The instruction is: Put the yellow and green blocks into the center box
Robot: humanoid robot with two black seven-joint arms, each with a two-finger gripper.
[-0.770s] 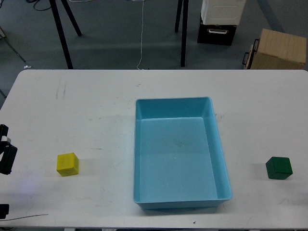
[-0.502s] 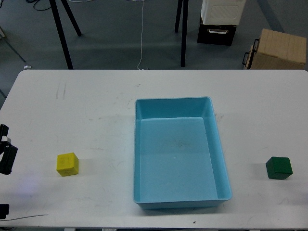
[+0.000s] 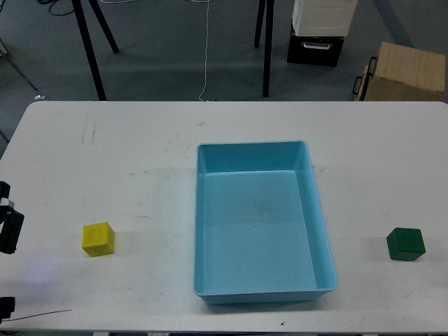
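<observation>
A yellow block (image 3: 98, 239) sits on the white table (image 3: 126, 154) at the left. A green block (image 3: 406, 244) sits at the far right. An open light-blue box (image 3: 304, 161) stands in the middle between them, with nothing in it. A black part of my left gripper (image 3: 8, 225) shows at the left edge, well left of the yellow block and apart from it. Its fingers cannot be told apart. My right gripper is out of view.
Beyond the table's far edge stand black stand legs (image 3: 92, 49), a white and black case (image 3: 318, 31) and a wooden cabinet (image 3: 406, 70) on the grey floor. A thin black wire (image 3: 42, 314) lies near the table's front left edge.
</observation>
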